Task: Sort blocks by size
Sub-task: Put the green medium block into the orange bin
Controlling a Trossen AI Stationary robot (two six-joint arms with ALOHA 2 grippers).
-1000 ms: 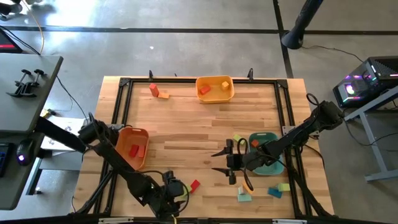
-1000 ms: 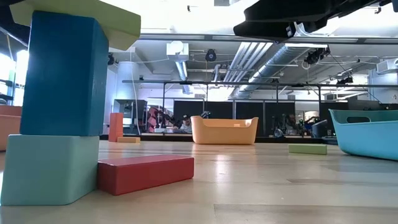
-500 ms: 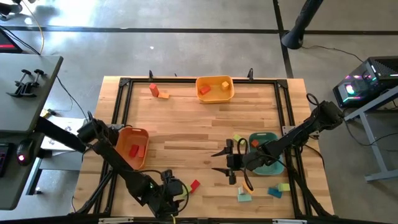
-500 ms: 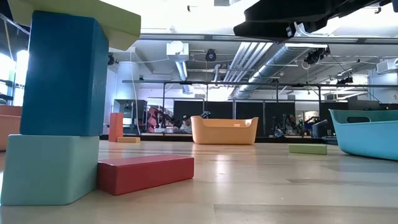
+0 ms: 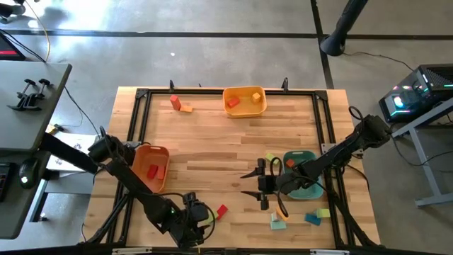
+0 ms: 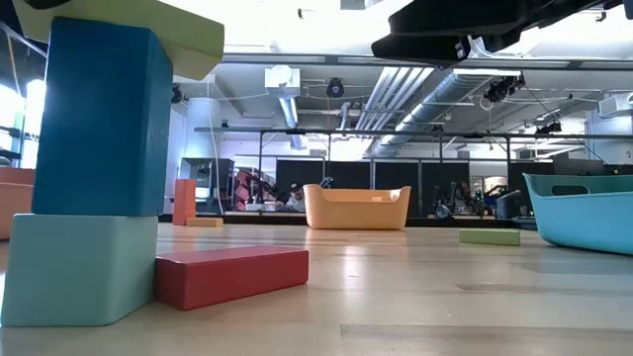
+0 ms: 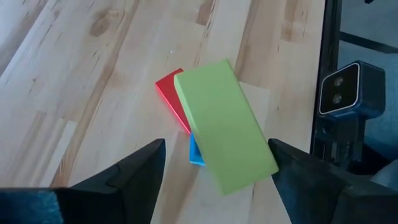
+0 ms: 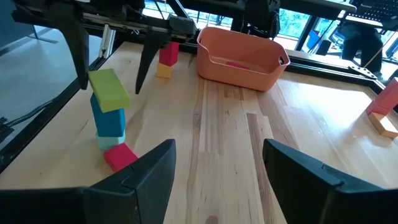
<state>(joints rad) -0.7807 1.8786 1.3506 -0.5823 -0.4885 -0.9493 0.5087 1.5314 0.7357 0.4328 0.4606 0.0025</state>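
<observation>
blocks stacked directly beneath the left gripper [image 7: 214, 171]: a flat green bar [image 7: 225, 124] capping a blue block [image 7: 195, 153] on a teal one, a red bar [image 7: 171, 97] beside them, smooth painted wood on pale plank table [image 7: 74, 74]. its jaws stand spread, empty, probably just let go. the right gripper [image 8: 214, 168], well apart, also spread, waits holding nothing.

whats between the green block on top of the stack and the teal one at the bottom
A blue block stands upright between the green block and the teal block; the right wrist and low views show it.
</observation>
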